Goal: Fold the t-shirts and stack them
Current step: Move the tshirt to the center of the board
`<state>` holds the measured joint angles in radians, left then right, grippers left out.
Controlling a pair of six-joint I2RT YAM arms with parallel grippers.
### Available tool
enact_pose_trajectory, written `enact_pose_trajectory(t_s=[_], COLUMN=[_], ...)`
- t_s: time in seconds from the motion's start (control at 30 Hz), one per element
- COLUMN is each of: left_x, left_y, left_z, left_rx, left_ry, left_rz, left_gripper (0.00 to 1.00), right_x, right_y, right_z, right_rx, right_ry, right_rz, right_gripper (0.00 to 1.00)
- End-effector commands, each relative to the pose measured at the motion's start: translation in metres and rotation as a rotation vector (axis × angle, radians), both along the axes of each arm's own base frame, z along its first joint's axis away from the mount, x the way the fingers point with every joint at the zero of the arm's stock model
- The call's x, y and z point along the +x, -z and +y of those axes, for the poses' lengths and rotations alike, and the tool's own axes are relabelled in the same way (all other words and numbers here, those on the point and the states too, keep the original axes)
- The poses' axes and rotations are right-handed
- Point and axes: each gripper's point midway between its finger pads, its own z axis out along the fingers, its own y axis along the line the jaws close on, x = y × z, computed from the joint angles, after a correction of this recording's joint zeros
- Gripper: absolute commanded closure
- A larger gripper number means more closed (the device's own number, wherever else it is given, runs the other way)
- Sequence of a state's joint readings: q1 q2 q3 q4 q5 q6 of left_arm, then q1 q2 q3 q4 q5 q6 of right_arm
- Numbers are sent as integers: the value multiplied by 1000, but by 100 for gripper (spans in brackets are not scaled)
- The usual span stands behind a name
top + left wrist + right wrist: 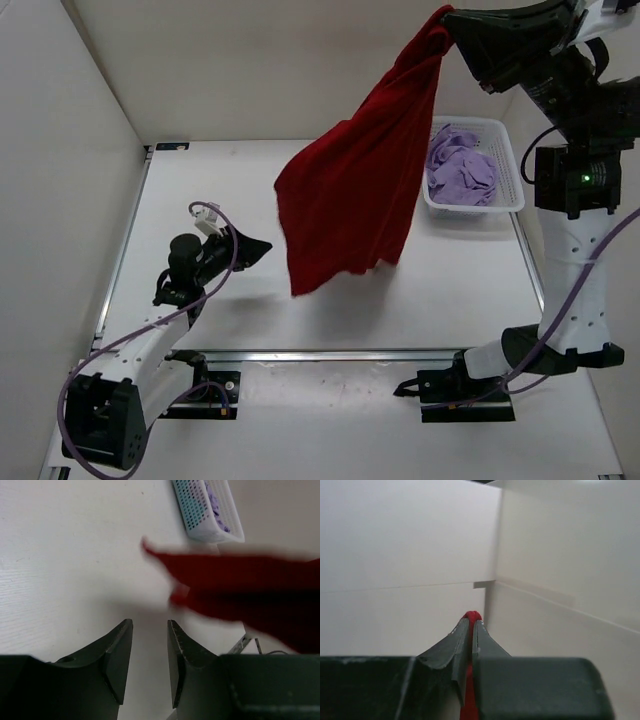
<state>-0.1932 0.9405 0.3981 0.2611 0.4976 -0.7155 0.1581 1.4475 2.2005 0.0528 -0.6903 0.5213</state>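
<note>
Deep red cloth t-shirt [350, 190] hangs above bench [450, 290], top clamped in right gripper [470, 625], far right; blurred in left wrist view. Left gripper [150, 625] apart, empty. Crumpled lavender t-shirt [460, 165] half-hidden in white mesh basket [505, 160].

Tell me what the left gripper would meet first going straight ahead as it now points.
Probably the hanging red t-shirt, pinched up by the right gripper; depth is unclear.

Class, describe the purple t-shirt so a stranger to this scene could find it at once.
On the white table, look to the far right corner, where a white mesh basket stands. The lavender t-shirt lies crumpled inside it, while the deep red t-shirt hangs in the air from the right gripper.
</note>
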Motion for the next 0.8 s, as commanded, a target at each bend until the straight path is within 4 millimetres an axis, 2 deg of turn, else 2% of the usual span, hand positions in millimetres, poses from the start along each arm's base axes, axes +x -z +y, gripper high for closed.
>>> enact_pose_trajectory(t_s=[0.0, 0.03, 0.07, 0.1, 0.13, 0.2, 0.23, 0.3, 0.33, 0.4, 0.43, 0.53, 0.57, 0.6, 0.67, 0.7, 0.73, 0.77], left_x=[-5, -4, -6, -6, -6, -8, -8, -15, -16, -23, -27, -31, -35, -33, -46, -54, -62, -66], left_y=[5, 8, 9, 14, 16, 27, 32, 52, 56, 73, 82, 81, 84, 81, 95, 103, 112, 119], left_z=[6, 9, 10, 13, 15, 17, 17, 16, 17, 19, 24, 30, 32, 33, 32, 29, 25, 22], left_rx=[-2, -6, -21, -31, -36, -14, 9, 58, 65, 113, 148, 210, 252, 276, 358, 393, 411, 410], left_ry=[-36, -55, -60, -77, -84, -98, -102, -101, -106, -117, -126, -126, -124, -136, -112, -91, -61, -52], left_rz=[14, 17, 20, 35, 39, 57, 58, 102, 111, 143, 161, 138, 142, 118, 157, 172, 184, 200], left_gripper=[55, 54, 55, 54, 54, 53, 52, 52, 52, 51, 50, 45, 43, 42, 38, 37, 35, 33], right_x=[26, 31, 49, 53, 69, 79, 84, 108, 114, 141, 148, 180, 184, 200, 211, 211, 210, 203], right_y=[32, 39, 67, 74, 115, 183, 200, 262, 277, 334, 345, 385, 391, 385, 386, 380, 379, 378], right_z=[8, 5, 7, 2, 0, -20, -27, -57, -64, -86, -89, -101, -101, -110, -107, -105, -102, -97], right_rx=[-57, -66, -85, -81, -83, -56, -47, 9, 18, 62, 64, 97, 96, 112, 82, 64, 36, -3], right_ry=[-166, -160, -174, -169, -181, -166, -146, -50, -26, 74, 85, 184, 200, 249, 269, 290, 335, 363], right_rz=[70, 86, 157, 145, 243, 335, 361, 513, 545, 698, 727, 847, 887, 889, 926, 937, 945, 951], right_gripper=[100, 100, 99, 99, 100, 100, 100, 99, 100, 100, 100, 100, 100, 98, 80, 58, 44, 40])
